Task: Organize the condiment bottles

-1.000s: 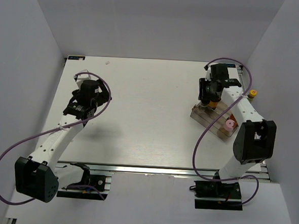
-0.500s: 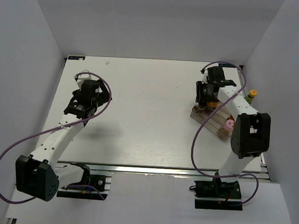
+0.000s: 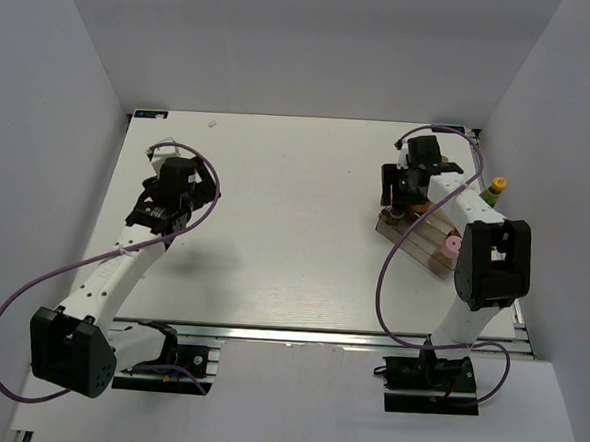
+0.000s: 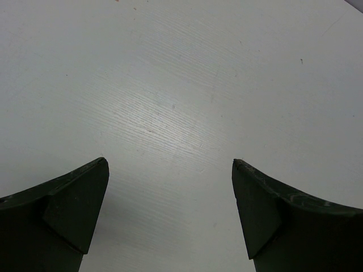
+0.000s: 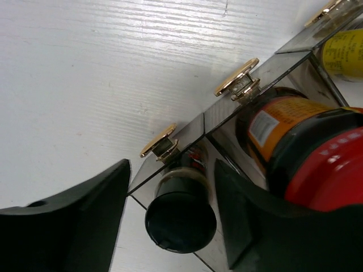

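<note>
In the right wrist view a black-capped dark shaker (image 5: 180, 220) stands in the left end of the clear stepped rack (image 5: 227, 116). My right gripper (image 5: 173, 170) is open, with one finger on each side of the shaker and a gap on both sides. A red-lidded jar (image 5: 320, 167) stands beside it in the rack, and a yellow-labelled bottle (image 5: 342, 54) stands further back. In the top view the right gripper (image 3: 405, 193) hangs over the rack (image 3: 399, 228). A pink-capped shaker (image 3: 452, 245) stands at the rack's near end. A yellow-capped bottle (image 3: 496, 185) stands to the right. My left gripper (image 4: 170, 164) is open and empty.
The rack has gold knobs (image 5: 159, 141) on its front wall. The left gripper (image 3: 180, 181) hovers over bare white table (image 3: 286, 210) at the left. Grey walls enclose the table on three sides; the right wall stands close behind the rack.
The right gripper has shifted slightly left and nearer over the rack's left end, and its forearm has swung, uncovering the yellow-capped bottle. The left arm has not moved.
</note>
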Motion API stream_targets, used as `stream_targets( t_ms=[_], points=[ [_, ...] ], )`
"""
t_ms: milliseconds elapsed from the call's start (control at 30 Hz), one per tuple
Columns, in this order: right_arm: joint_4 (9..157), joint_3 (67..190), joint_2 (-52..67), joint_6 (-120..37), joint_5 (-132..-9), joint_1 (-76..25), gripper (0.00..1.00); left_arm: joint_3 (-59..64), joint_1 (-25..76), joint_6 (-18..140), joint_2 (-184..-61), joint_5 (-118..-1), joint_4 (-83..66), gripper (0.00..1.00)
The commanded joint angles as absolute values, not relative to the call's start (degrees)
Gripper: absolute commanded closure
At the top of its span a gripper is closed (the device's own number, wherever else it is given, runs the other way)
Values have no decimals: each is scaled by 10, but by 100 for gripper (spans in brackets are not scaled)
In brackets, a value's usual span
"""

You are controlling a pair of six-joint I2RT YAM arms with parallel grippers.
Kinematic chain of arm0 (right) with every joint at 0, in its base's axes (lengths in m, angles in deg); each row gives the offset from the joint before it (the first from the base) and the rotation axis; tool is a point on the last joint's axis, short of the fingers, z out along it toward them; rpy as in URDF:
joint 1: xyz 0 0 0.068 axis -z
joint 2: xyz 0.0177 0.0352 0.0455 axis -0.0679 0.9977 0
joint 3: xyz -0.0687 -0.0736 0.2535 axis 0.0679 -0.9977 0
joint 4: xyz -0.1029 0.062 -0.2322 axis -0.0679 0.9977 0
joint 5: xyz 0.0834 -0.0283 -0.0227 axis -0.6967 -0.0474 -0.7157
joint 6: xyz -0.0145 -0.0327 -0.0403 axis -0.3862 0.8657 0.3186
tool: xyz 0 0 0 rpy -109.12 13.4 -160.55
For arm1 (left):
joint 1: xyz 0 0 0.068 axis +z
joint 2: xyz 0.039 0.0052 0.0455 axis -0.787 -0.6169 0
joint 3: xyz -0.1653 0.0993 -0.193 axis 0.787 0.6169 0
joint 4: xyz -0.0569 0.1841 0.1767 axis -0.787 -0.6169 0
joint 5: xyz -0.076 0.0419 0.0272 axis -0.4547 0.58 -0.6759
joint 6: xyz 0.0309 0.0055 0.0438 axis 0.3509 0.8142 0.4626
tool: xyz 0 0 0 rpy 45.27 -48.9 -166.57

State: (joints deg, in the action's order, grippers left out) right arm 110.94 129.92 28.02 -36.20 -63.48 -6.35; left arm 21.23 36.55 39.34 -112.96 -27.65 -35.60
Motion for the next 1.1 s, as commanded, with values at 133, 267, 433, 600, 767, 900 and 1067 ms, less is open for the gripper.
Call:
stream_targets(
  t_ms=[133, 267, 433, 600, 767, 900, 1067],
  points=[
    [1106, 1292, 248, -365, -637, -61, 26, 209, 364, 398, -1105, -268, -353, 2],
    [1112, 1293, 214, -365, -640, -61, 22, 210, 364, 399, -1104, -271, -352, 2],
    [1112, 1294, 150, -360, -672, -62, 11, 209, 364, 399, -1103, -275, -351, 2],
    [1097, 1284, 76, -361, -734, -62, 11, 209, 364, 399, -1098, -278, -352, 2],
    [1069, 1248, 10, -402, -683, -61, 11, 211, 364, 397, -1086, -278, -353, 2],
    [1083, 1233, -25, -435, -642, -61, 11, 212, 364, 395, -1079, -280, -354, 2],
    [1048, 1192, -69, -463, -659, -61, 11, 206, 364, 389, -1073, -278, -361, 2]
  ],
)
